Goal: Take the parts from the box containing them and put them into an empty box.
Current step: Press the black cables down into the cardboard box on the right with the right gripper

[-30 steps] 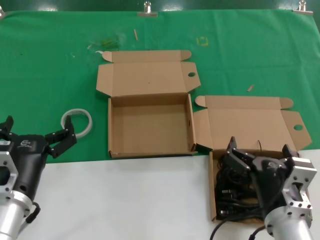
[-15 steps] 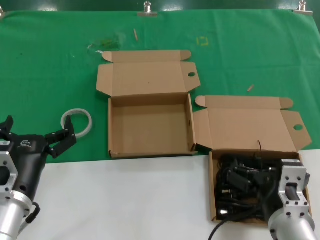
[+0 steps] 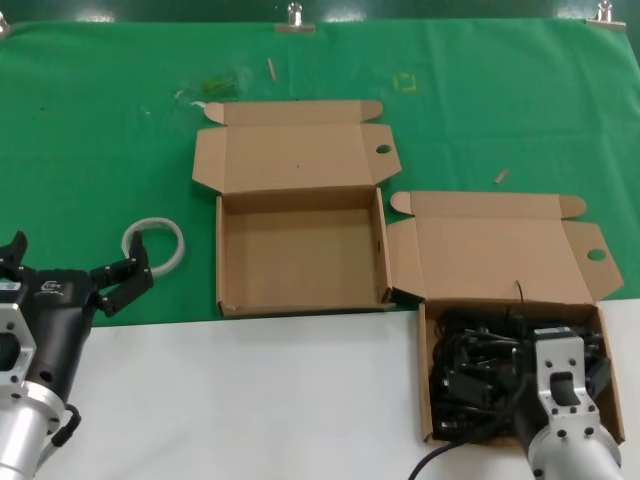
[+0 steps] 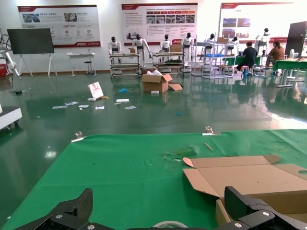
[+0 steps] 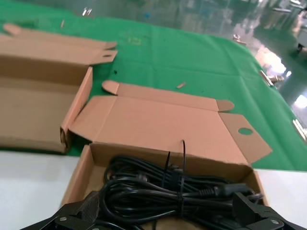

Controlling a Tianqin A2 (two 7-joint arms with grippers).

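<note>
A: What is seen, taken from left to right?

B: At about eight o'clock in the head view, the left tool [image 3: 75, 277] is parked over the worktop [image 3: 250, 400], with its fingers spread wide and nothing held. Just beyond it, a white ring [image 3: 154, 243] lies on the green cloth [image 3: 100, 120]. At the centre the empty box [image 3: 300, 250] sits with its lid folded back toward twelve o'clock. At about five o'clock the full box [image 3: 425, 380] holds the black cords [image 3: 470, 370] in a tangled pile.

A: And the right tool?

B: The right tool [image 5: 170, 213] is lowered into the full box, directly over the pile. Its fingers are held wide apart, one on either side of the cords [image 5: 168, 191], and nothing is gripped yet.

A: How should the pick be done well?

B: It is judged that one bundle should be straddled near its middle before the fingers are closed, so that a single cord is taken rather than a stray loop. Because the coils are glossy and interlaced, neighbours could be dragged up. A slow, straight lift would be advisable, with the cardboard walls kept clear. The carry would then be made toward ten o'clock, over the splayed flap [image 3: 402, 262] and into the empty box.
</note>
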